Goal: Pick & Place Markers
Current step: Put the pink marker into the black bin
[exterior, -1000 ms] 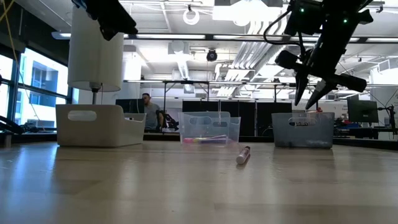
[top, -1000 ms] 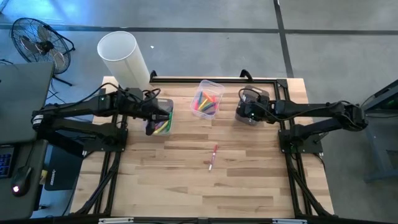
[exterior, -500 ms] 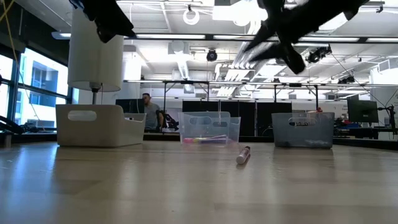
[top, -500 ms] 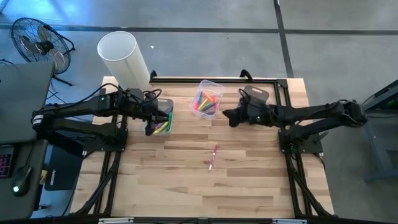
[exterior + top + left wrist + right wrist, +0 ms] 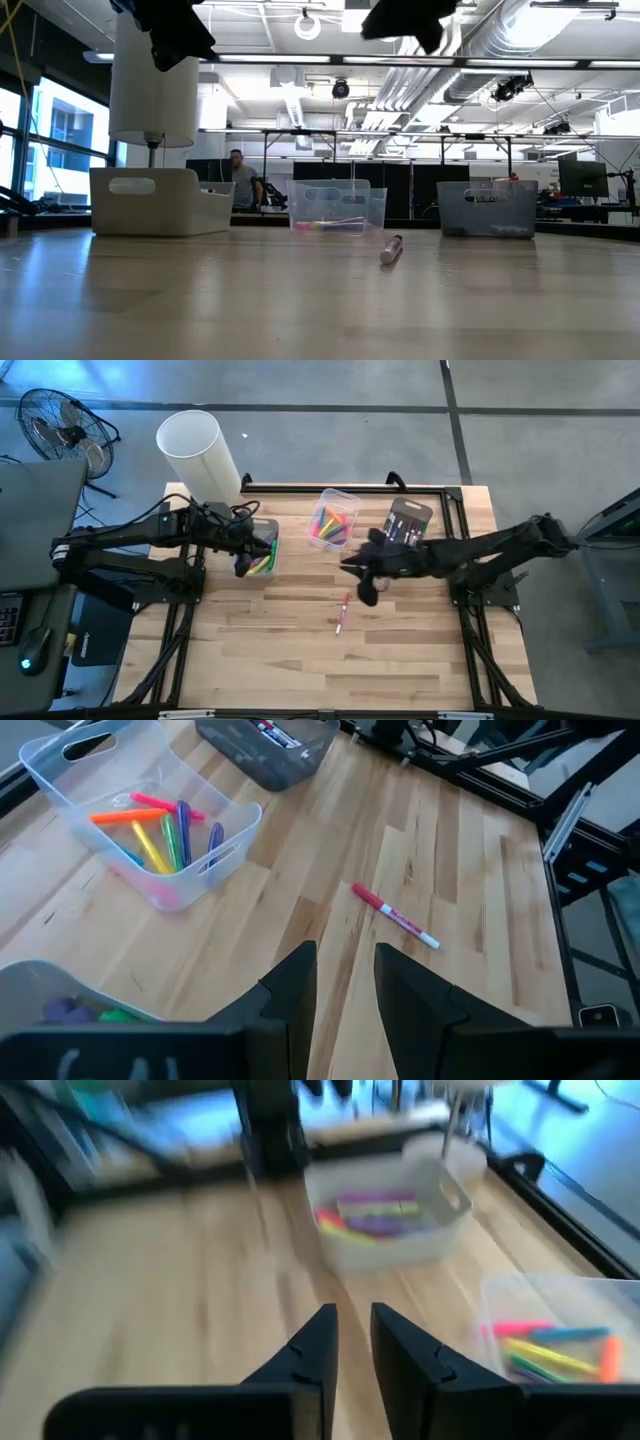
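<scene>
A red marker (image 5: 343, 612) lay on the table (image 5: 300, 660), just beside the right gripper (image 5: 366, 592), untouched. Its fingers (image 5: 405, 1355) stood slightly apart, empty. The left gripper (image 5: 250, 552), fingers narrowly parted, hovered over a bin (image 5: 268, 528).

Legible text, labels, brands, numbers, signs: none.

Possible markings, unreadable:
- Grey bin (image 5: 487, 208), front wall, low view: a small dark label strip, characters too small to make out.
- Marker (image 5: 394, 915) lying on the desk (image 5: 470, 870), left wrist view: faint print along the barrel, not readable.
- Markers in the grey bin (image 5: 407, 525), high view: pale bands on dark barrels, no characters to be made out.
</scene>
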Robot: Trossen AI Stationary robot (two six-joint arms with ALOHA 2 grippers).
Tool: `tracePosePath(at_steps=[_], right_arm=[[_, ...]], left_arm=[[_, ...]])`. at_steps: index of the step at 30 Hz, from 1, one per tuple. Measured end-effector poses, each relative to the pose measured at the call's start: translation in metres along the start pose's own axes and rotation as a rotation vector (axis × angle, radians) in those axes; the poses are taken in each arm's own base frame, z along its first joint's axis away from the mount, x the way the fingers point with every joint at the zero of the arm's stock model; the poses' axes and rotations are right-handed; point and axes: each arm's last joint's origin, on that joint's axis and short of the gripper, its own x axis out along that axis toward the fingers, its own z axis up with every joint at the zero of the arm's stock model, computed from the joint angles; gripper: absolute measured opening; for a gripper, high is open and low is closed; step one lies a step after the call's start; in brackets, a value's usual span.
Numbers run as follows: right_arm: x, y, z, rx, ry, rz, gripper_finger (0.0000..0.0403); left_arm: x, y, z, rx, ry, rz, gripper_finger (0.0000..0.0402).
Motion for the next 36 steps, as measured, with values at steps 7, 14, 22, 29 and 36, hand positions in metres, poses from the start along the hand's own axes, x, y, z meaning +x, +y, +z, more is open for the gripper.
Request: tracePosePath(at_steps=[7,14,22,29,36], right_arm=[[0.058,0.023,0.014,-0.437,0.396,0.007,0.0087],[0.099,0.034,-0.006,-0.853,0.804,0.213,0.0111],[0.120,0.042,-0.056,-1.148,0.930,0.451,0.0113],[0.128,0.051,-0.090,-1.308,0.836,0.449,0.0113],[0.130,0.047,-0.116,-1.363,0.826,0.493,0.0113]], left_arm=[[0.000,-0.001,-0.002,-0.045,0.026,-0.030,0.0101],[0.000,0.000,-0.003,-0.053,0.043,-0.029,0.0101],[0.000,0.000,-0.004,-0.051,0.051,-0.026,0.0101],[0.000,0.000,-0.004,-0.050,0.051,-0.025,0.0101],[0.000,0.000,-0.004,-0.050,0.051,-0.025,0.0101]])
